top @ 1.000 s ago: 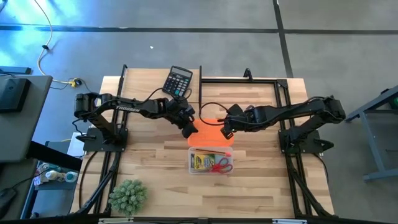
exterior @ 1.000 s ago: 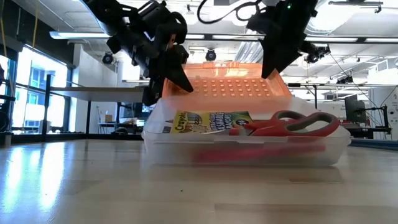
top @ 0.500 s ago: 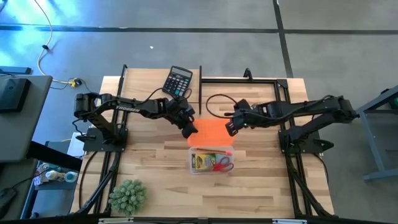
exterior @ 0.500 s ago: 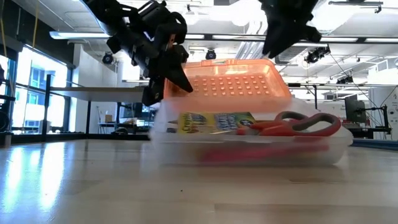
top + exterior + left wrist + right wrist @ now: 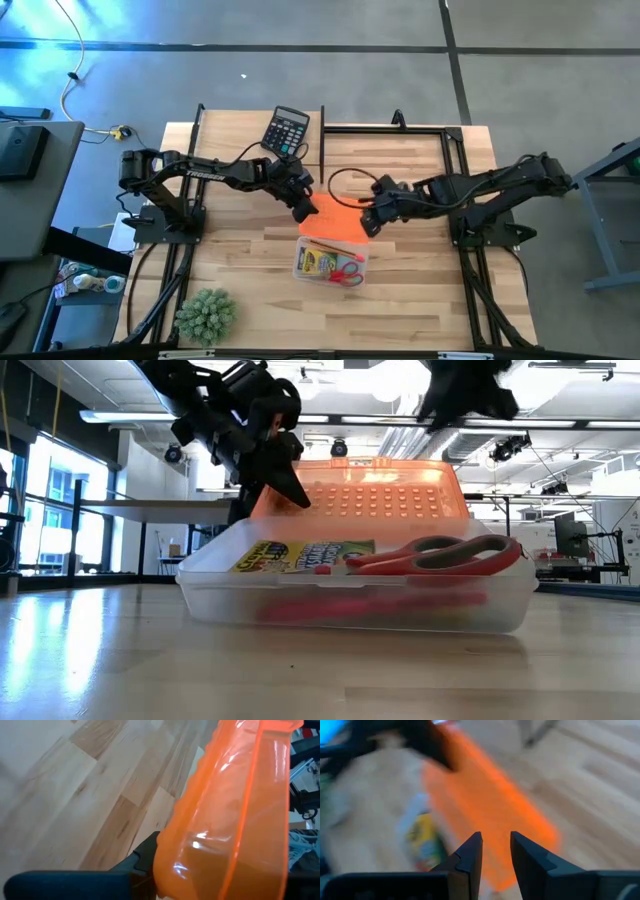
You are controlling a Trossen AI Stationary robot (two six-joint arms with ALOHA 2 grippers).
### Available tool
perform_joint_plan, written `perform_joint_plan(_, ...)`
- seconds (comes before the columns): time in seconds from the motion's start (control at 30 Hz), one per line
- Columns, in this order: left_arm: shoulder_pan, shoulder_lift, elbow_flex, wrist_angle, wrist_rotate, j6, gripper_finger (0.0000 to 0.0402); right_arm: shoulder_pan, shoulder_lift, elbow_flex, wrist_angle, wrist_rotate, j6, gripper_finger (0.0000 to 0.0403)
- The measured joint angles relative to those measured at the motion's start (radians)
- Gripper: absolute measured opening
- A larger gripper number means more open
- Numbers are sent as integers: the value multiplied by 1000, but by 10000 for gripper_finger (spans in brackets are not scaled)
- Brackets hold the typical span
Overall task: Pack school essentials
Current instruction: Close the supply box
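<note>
A small yellow-green crayon pack (image 5: 318, 262) lies flat in the left half of a clear, shallow plastic pencil box (image 5: 330, 262) near the middle of the wooden table, its printed face up. Beside it, in the right half, a pair of red-handled scissors (image 5: 347, 273) rests across the top of the contents, grey-lined finger loops toward the box's right end in the low view (image 5: 455, 552). A red shape (image 5: 370, 603) shows blurred through the box's frosted front wall; its identity cannot be told.
</note>
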Motion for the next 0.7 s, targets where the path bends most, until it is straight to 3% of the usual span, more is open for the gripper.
perform_joint_plan(0.13,0,0,0,0,-15,-16,78,40,26,0,172,-85,-94,90)
perform_joint_plan(0.23,0,0,0,1,-44,-19,78,68,77,0,262,-85,-117,90)
perform_joint_plan(0.47,0,0,0,1,-59,-19,78,117,229,0,311,-162,-58,90)
perform_joint_plan(0.7,0,0,0,0,-111,8,78,195,330,-1,318,-168,62,89)
